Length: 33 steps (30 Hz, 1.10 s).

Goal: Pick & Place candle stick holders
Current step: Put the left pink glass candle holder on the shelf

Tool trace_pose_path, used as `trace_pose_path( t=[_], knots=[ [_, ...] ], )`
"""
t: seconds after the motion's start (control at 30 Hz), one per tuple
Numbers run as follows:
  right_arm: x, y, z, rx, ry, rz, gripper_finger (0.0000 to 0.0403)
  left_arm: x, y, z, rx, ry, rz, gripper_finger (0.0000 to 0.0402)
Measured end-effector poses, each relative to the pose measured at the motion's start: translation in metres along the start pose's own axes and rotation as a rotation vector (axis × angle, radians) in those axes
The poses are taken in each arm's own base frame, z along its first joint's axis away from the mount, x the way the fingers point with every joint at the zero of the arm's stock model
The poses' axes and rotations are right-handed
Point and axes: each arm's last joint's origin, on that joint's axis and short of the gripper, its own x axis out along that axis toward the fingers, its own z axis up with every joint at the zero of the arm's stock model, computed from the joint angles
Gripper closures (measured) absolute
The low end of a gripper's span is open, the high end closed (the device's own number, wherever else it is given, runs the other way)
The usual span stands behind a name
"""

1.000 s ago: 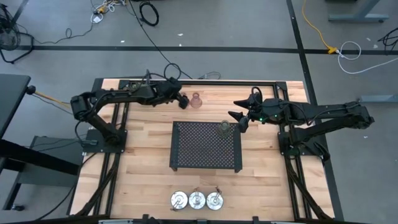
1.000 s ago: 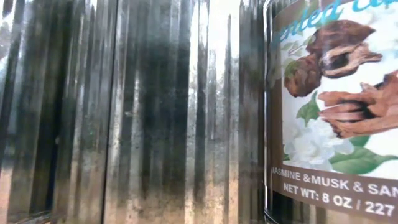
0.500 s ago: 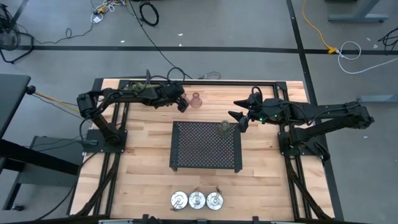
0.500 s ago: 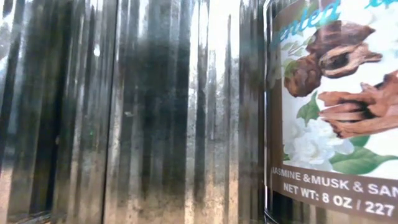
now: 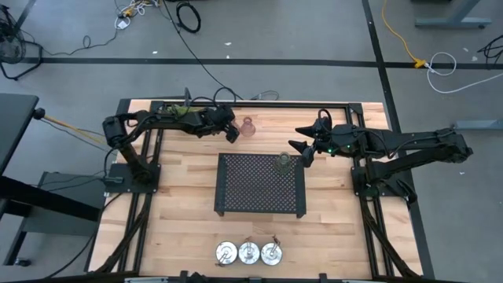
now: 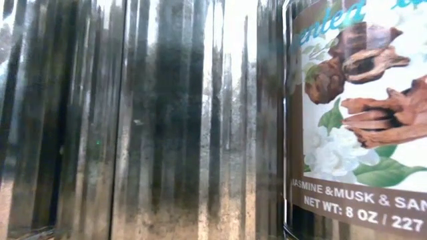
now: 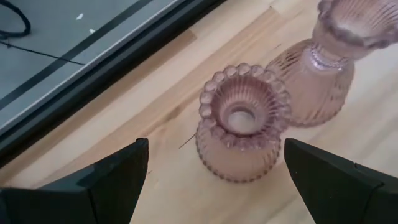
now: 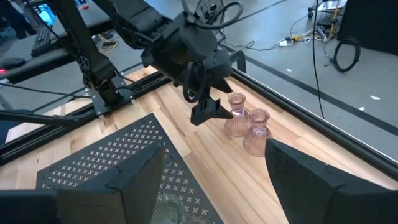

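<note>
Left pincer (image 7: 214, 177), fingers spread, should drop centred around the pink glass holder (image 7: 242, 129) just ahead, then close gently.

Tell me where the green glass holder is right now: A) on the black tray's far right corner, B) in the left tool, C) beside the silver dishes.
A: the green glass holder stands on the black tray at its far right corner, near the open right tool.
</note>
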Motion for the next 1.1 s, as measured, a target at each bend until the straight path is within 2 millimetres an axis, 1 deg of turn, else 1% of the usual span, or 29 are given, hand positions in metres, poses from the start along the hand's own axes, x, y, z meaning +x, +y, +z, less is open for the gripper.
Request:
trace_pose_path(
  t=[0.27, 0.33, 0.4, 0.5, 0.57, 0.67, 0.73, 0.77, 0.8, 0.97, 1.03, 1.1],
  knots=[
    [0.000, 0.000, 0.000, 0.006, 0.002, 0.003, 0.0124, 0.015, -0.008, 0.002, -0.017, -0.057, -0.035, 0.0032],
    [0.000, 0.000, 0.000, 0.008, 0.007, 0.015, 0.0124, 0.018, -0.008, 0.000, -0.012, -0.045, -0.029, 0.0044],
    [0.000, 0.001, 0.000, 0.008, 0.014, 0.031, 0.0124, 0.021, -0.008, -0.003, -0.004, -0.026, -0.019, 0.0068],
    [0.000, 0.001, 0.000, 0.010, 0.015, 0.033, 0.0124, 0.023, -0.008, -0.005, 0.003, -0.010, -0.014, 0.0126],
    [0.000, 0.001, 0.000, 0.011, 0.015, 0.033, 0.0124, 0.023, -0.009, -0.006, 0.005, -0.004, -0.017, 0.0179],
    [0.000, 0.001, 0.000, 0.011, 0.015, 0.033, 0.0124, 0.022, -0.009, -0.004, -0.002, -0.013, -0.038, 0.0275],
    [0.000, 0.001, 0.000, 0.011, 0.015, 0.033, 0.0124, 0.023, -0.010, -0.007, 0.007, 0.018, -0.067, 0.0349],
    [0.000, 0.001, 0.000, 0.010, 0.015, 0.032, 0.0124, 0.024, -0.010, -0.008, 0.007, 0.025, -0.087, 0.0375],
    [0.000, 0.001, 0.000, 0.011, 0.015, 0.032, 0.0124, 0.023, -0.011, -0.007, 0.004, 0.021, -0.100, 0.0385],
    [0.000, 0.001, 0.000, 0.011, 0.015, 0.032, 0.0124, 0.023, -0.011, -0.008, 0.007, 0.028, -0.104, 0.0396],
    [0.000, 0.001, 0.000, 0.010, 0.015, 0.032, 0.0124, 0.023, -0.011, -0.008, 0.008, 0.032, -0.103, 0.0396],
    [0.000, 0.001, 0.000, 0.011, 0.015, 0.032, 0.0124, 0.023, -0.011, -0.008, 0.010, 0.035, -0.104, 0.0387]
  ],
)
